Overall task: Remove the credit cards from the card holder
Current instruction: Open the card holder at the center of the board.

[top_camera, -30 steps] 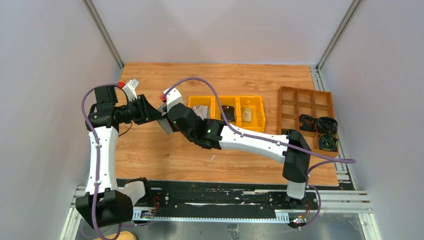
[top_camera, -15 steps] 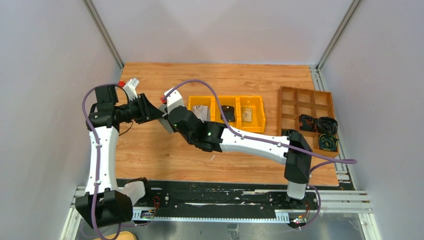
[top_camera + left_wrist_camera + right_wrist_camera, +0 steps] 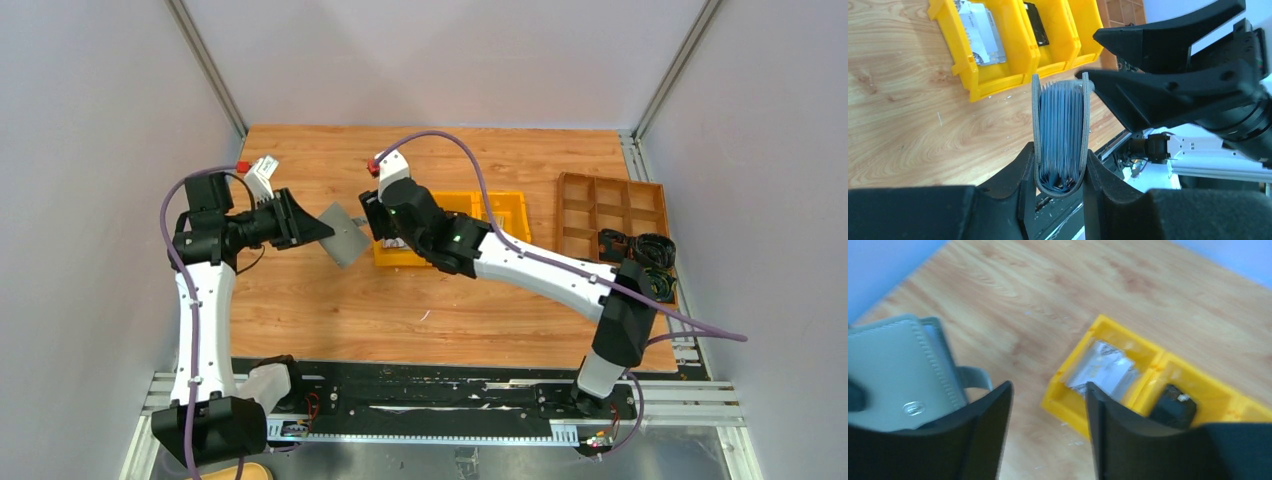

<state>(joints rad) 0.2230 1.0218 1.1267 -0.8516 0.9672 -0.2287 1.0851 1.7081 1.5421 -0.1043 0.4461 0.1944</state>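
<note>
Left wrist view: the holder (image 3: 1060, 135) stands on its folded spine, clamped between the fingers of the left pincer (image 3: 1059, 162) and lifted clear of the desk (image 3: 903, 125), its open edge turned toward the right arm. A tight stack of cards (image 3: 1062, 112) fills it, their edges just short of the flaps' rim. The right pincer (image 3: 1048, 390) is spread apart and holds nothing. Seen from the left wrist, its lower finger tip lies at the right flap's upper corner, though I cannot tell if it touches. Several cards lie in the end compartment of the yellow bin (image 3: 998, 82). The step, I judge, is picking the next card. The right fingers should straddle a single card's edge rather than the flap, close lightly, and draw straight along the slot while the left grip holds firm, lest several cards drag out or the holder twist.
</note>
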